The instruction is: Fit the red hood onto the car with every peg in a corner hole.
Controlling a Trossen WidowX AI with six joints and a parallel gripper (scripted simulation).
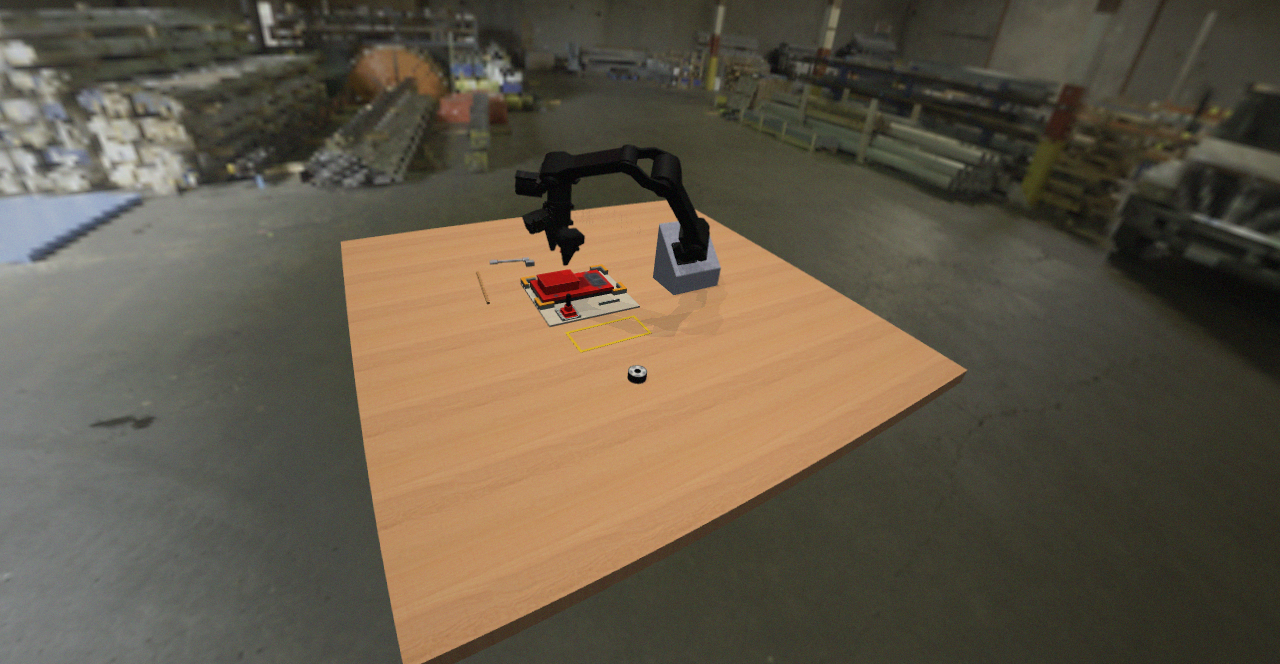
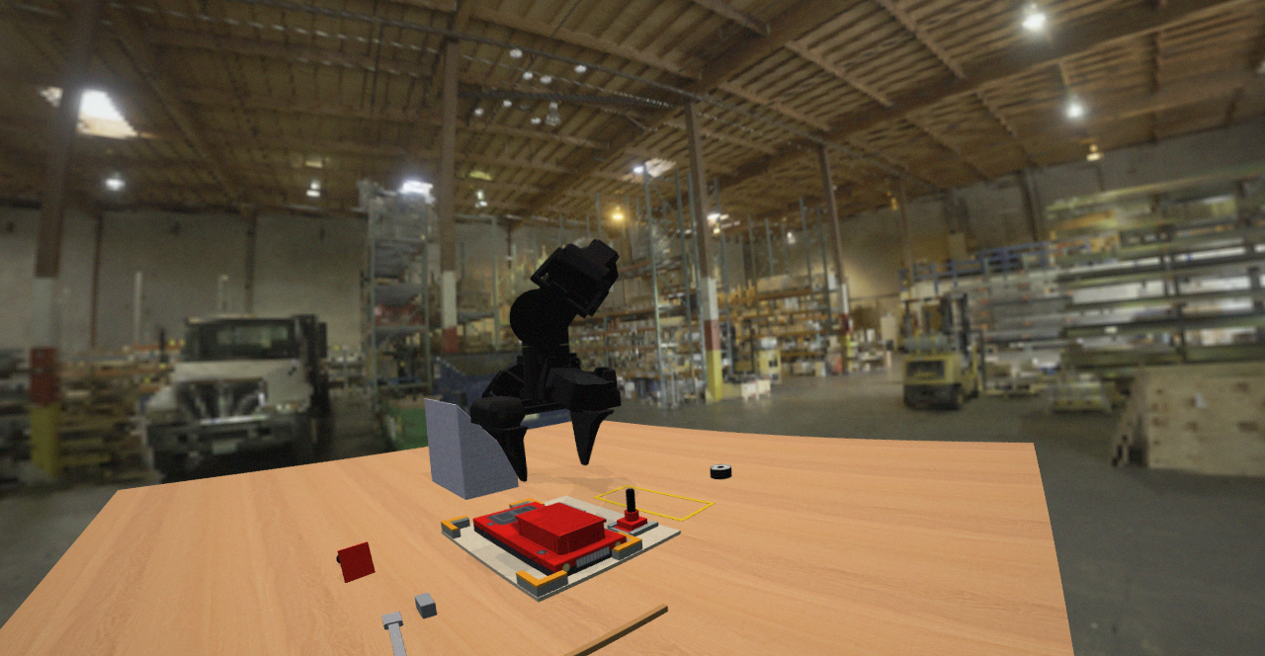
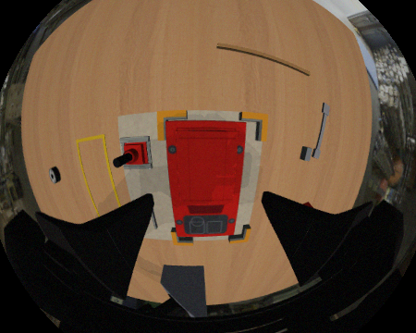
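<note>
Overhead, gripper hangs above the hood, fingers spread wide, empty; hood seated on car in jig.

There is one red hood on one car, which sits in one jig. The jig has four orange corner blocks. Beside the car stands one black lever. Near the jig lie one yellow outline, one black ring, one thin stick, one red block and one small gray cube.
</note>
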